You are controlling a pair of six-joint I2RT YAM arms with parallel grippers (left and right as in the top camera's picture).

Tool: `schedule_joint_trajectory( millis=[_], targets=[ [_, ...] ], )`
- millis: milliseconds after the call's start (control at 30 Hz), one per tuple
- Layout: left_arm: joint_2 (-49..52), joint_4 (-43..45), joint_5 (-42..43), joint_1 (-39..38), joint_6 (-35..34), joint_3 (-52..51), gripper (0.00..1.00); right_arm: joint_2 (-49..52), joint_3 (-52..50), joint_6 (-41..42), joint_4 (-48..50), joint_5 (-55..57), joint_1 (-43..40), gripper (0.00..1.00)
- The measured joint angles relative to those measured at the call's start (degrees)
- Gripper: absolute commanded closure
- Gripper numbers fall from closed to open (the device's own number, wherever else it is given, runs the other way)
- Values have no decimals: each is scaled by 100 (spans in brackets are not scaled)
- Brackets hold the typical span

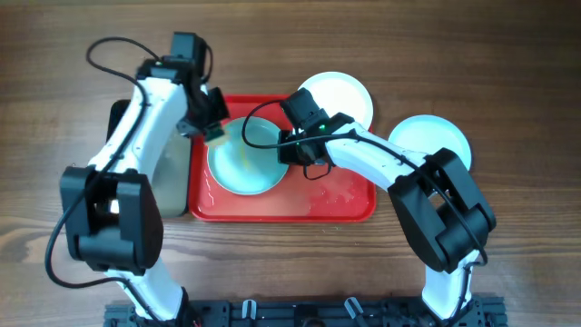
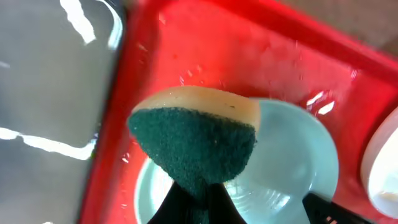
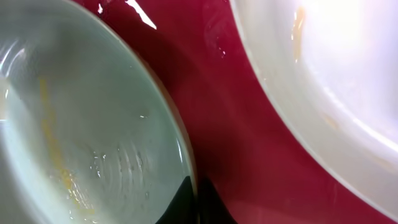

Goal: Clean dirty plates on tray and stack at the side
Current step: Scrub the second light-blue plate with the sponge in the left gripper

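Note:
A pale aqua plate (image 1: 243, 159) lies on the red tray (image 1: 336, 204), with yellow smears (image 3: 53, 143) inside. My right gripper (image 1: 289, 150) is shut on its right rim (image 3: 186, 180). My left gripper (image 1: 211, 127) is shut on a green and yellow sponge (image 2: 196, 140), held above the plate's left edge (image 2: 292, 162). A white plate (image 1: 338, 95) rests at the tray's far right corner, with an orange smear (image 3: 300, 25). A second aqua plate (image 1: 428, 141) lies on the table right of the tray.
A dark, narrower tray (image 1: 168, 168) lies left of the red tray, and it shows grey and glossy in the left wrist view (image 2: 50, 93). Water drops wet the red tray's floor (image 2: 249, 62).

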Motion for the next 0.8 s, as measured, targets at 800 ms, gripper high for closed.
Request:
schedule_joint_trajectory(
  millis=[800],
  targets=[
    [-170, 1388, -264, -1368, 964, -1906, 96, 28, 2, 2, 22, -155, 22, 96]
  ],
)
